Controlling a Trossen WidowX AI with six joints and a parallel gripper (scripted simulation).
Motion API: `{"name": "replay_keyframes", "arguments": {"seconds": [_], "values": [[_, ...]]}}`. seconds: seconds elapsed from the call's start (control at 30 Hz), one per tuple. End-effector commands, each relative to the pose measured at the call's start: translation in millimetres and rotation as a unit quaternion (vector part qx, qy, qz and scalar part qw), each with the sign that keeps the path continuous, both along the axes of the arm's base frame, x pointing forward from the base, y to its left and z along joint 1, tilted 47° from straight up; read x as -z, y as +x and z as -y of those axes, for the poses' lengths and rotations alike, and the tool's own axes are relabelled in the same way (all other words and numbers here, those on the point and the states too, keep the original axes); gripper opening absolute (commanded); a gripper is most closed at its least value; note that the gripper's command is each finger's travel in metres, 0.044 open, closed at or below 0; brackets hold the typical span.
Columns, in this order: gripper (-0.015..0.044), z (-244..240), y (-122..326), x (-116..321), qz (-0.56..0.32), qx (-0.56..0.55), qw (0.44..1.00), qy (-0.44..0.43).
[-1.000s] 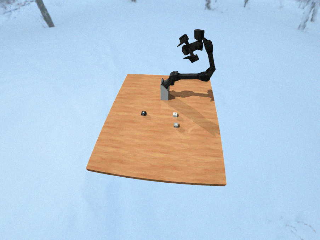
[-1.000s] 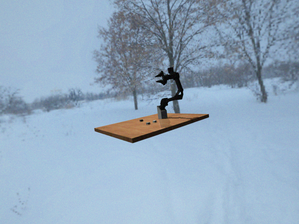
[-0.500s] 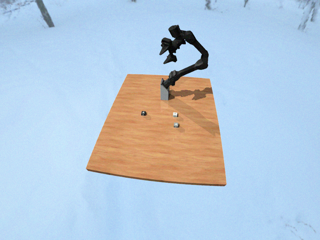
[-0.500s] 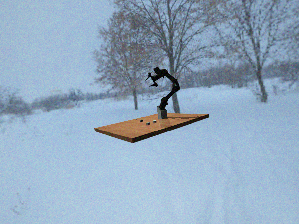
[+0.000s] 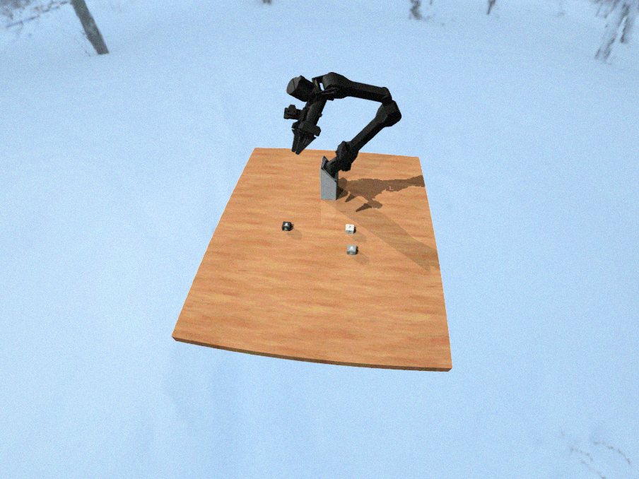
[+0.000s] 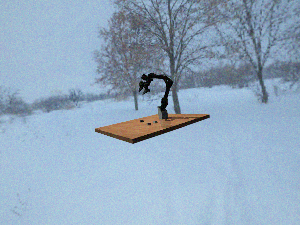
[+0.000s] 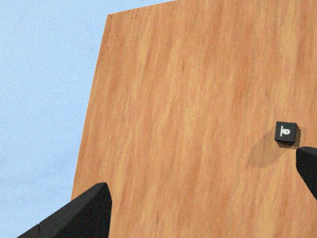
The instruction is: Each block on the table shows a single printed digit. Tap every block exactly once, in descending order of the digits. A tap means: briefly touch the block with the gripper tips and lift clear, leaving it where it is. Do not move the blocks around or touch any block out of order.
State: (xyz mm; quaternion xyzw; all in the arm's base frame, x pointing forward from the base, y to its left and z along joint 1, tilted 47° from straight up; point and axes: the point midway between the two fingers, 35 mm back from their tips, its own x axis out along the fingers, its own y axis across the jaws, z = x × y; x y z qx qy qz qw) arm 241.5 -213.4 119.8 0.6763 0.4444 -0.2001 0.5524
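While hovering high with fingers (image 5: 296, 152) (image 6: 141, 92) spread, empty, probably gotta head down toward the black block (image 5: 286, 225) (image 6: 141, 120) (image 7: 285, 132). Well below, nearer the tabletop's (image 5: 288, 299) (image 6: 121, 129) (image 7: 158, 105) left edge in top view.

A snow-covered outdoor field in winter surrounds a wooden table (image 5: 309, 309) (image 6: 125, 129) (image 7: 169, 105), its planed top set against open white ground (image 5: 92, 232) (image 6: 169, 181). In the exterior view, 3 trees (image 6: 171, 48) (image 6: 135, 92) (image 6: 259, 58) rise behind the table, their branches carrying sparse brownish leaves, with a hazy line of brush (image 6: 75, 94) across the distance under a pale blue-gray sky (image 6: 48, 43). The top view shows a bare trunk (image 5: 90, 28) standing in the snow near 1 corner of the scene, and faint twigs poking through at another.
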Motion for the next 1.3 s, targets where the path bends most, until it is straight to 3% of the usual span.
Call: {"name": "replay_keyframes", "arguments": {"seconds": [0.0,0.27,0.57,1.27], "values": [[0.0400,-26,15,64,0.020,-0.205,0.978,-0.030],[0.0400,-66,22,131,0.085,-0.436,0.895,-0.047],[0.0400,-119,9,198,0.186,-0.644,0.742,-0.031],[0.0400,-119,9,199,0.188,-0.646,0.739,-0.031]]}}
